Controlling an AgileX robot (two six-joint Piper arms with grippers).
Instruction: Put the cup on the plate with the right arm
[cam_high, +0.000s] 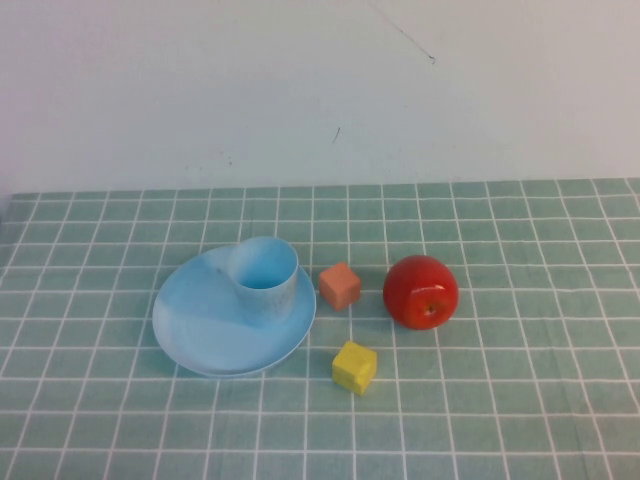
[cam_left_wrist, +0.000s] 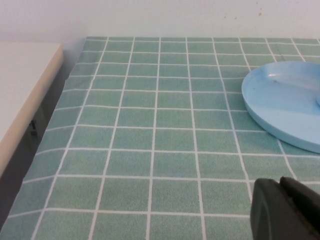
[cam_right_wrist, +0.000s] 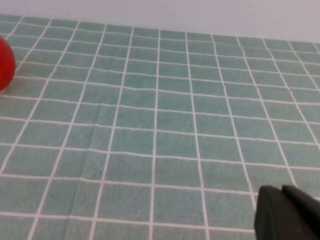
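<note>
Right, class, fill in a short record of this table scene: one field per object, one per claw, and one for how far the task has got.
cup: light blue, upright, standing on the plate
plate: light blue, round, on the green checked cloth
apple: red, right of the plate, on the cloth
orange cube: between plate and apple
yellow cube: nearer the robot than the orange cube
left claw: raised over the cloth near the plate, holding nothing
right claw: over bare cloth, holding nothing
task state: cup already sits on plate
</note>
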